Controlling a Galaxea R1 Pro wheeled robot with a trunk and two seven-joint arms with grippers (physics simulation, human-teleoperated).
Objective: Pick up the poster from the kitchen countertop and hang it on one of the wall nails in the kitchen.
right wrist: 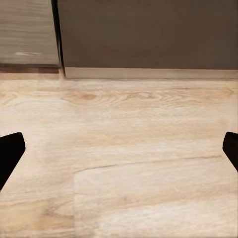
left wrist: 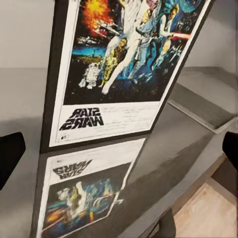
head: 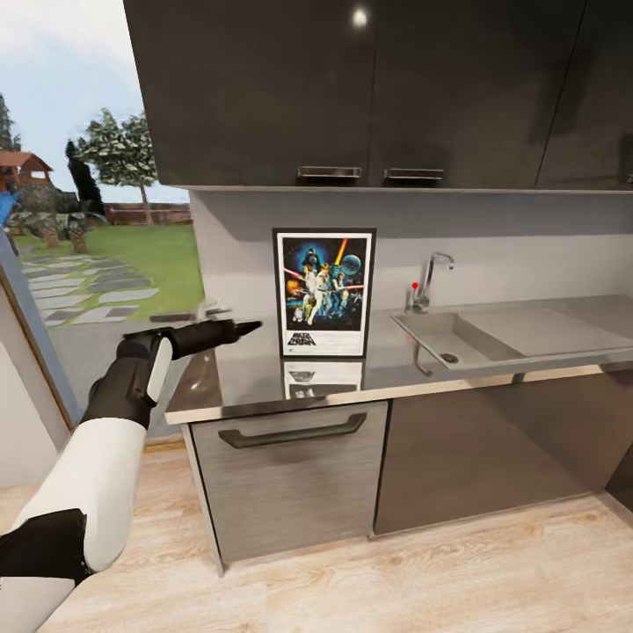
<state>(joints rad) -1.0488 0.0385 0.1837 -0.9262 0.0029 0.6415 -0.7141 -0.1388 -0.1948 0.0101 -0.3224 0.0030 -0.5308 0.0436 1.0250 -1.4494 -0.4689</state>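
The poster [head: 323, 293] stands upright on the kitchen countertop [head: 264, 380] in front of the grey back wall, black-framed, with the STAR WARS logo at its bottom. Its mirror image shows in the glossy worktop. My left gripper [head: 252, 328] hovers just above the countertop, a short way left of the poster's lower edge and pointing at it. In the left wrist view the poster [left wrist: 124, 64] looms close between the open gripper's [left wrist: 119, 151] widely spread fingertips [left wrist: 11, 154]. My right gripper [right wrist: 119, 151] is open over the wooden floor [right wrist: 129, 163], with nothing between its fingers.
Dark upper cabinets [head: 352, 88] overhang the counter. An inset sink [head: 453, 341] with a chrome tap [head: 431, 277] lies right of the poster. Below are a grey drawer front with a handle [head: 293, 431] and dark cabinet fronts [right wrist: 148, 32]. A large window [head: 79, 246] is at left.
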